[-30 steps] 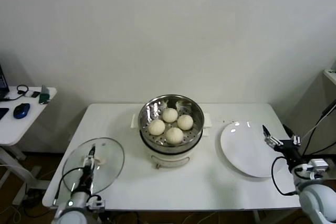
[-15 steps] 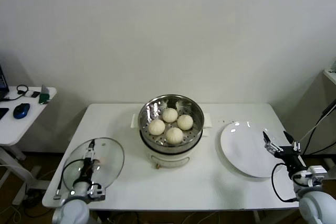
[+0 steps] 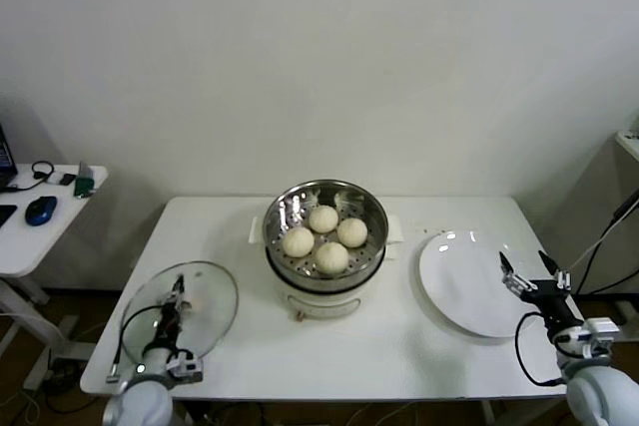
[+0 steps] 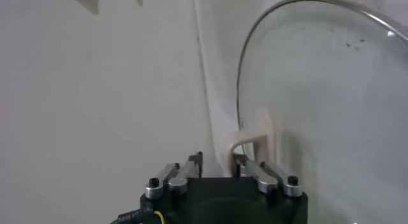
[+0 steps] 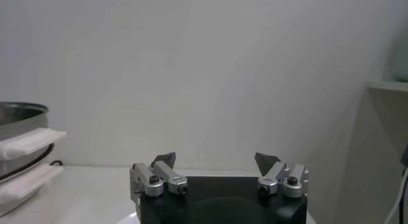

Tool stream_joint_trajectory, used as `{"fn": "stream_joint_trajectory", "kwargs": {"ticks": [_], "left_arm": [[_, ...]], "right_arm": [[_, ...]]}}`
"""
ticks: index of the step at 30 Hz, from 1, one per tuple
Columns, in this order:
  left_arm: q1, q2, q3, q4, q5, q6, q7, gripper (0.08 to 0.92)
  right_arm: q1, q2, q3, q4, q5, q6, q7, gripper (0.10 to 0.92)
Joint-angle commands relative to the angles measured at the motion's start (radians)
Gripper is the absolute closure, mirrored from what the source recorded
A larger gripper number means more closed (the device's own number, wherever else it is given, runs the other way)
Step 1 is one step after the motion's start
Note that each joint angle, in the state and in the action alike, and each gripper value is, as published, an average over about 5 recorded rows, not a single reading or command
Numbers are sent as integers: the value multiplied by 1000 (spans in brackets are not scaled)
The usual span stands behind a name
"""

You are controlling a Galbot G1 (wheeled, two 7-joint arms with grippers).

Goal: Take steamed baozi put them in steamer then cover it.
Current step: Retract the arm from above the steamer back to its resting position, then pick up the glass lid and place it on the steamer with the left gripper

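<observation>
Several pale steamed baozi (image 3: pixel 322 218) lie together in the shiny steamer (image 3: pixel 371 209) on its white cooker base at the table's middle. The clear glass lid (image 3: pixel 205 311) lies flat on the table's front left corner. My left gripper (image 3: pixel 178 296) is over the lid's middle. In the left wrist view its fingers (image 4: pixel 199 160) are drawn in narrow, closing on the lid's white handle (image 4: pixel 255 137), with the glass of the lid (image 4: pixel 331 85) spreading beyond. My right gripper (image 3: pixel 527 274) hovers open and empty over the right edge of the plate; the right wrist view shows the gripper (image 5: pixel 215 160) with its jaws wide apart.
A flat white plate (image 3: pixel 464 286), bare, sits at the table's right. The steamer's rim (image 5: pixel 19 110) shows at the side of the right wrist view. A side table with a blue mouse (image 3: pixel 40 210) stands off to the left. A wall is behind.
My left gripper's fingers have drawn in from wide open toward the lid's handle. The right arm has sunk a little, still open.
</observation>
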Motion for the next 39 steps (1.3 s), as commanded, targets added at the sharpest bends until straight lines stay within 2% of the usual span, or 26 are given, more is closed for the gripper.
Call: {"fn": "stream_joint_trajectory", "kwargs": {"ticks": [1, 5, 8, 19, 22, 32, 39], "left_arm": [[6, 2, 3, -29, -31, 5, -11, 690], [24, 5, 5, -70, -43, 14, -20, 802], [45, 10, 6, -115, -54, 30, -27, 842], [141, 31, 9, -320, -108, 95, -70, 846], [167, 44, 13, -392, -113, 149, -82, 846], [182, 155, 61, -601, -118, 382, -60, 846], [65, 269, 206, -638, -181, 500, -35, 846]], "right_arm": [[1, 7, 0, -3, -17, 6, -2, 203], [3, 9, 0, -3, -20, 10, -1, 203], [4, 8, 3, -6, -21, 13, -2, 203], [12, -1, 14, -12, -27, 19, -2, 203], [18, -4, 14, -17, -31, 20, -3, 203], [54, -24, -10, -44, -54, 21, -2, 203], [113, -32, -61, -75, -82, 17, 7, 203]]}}
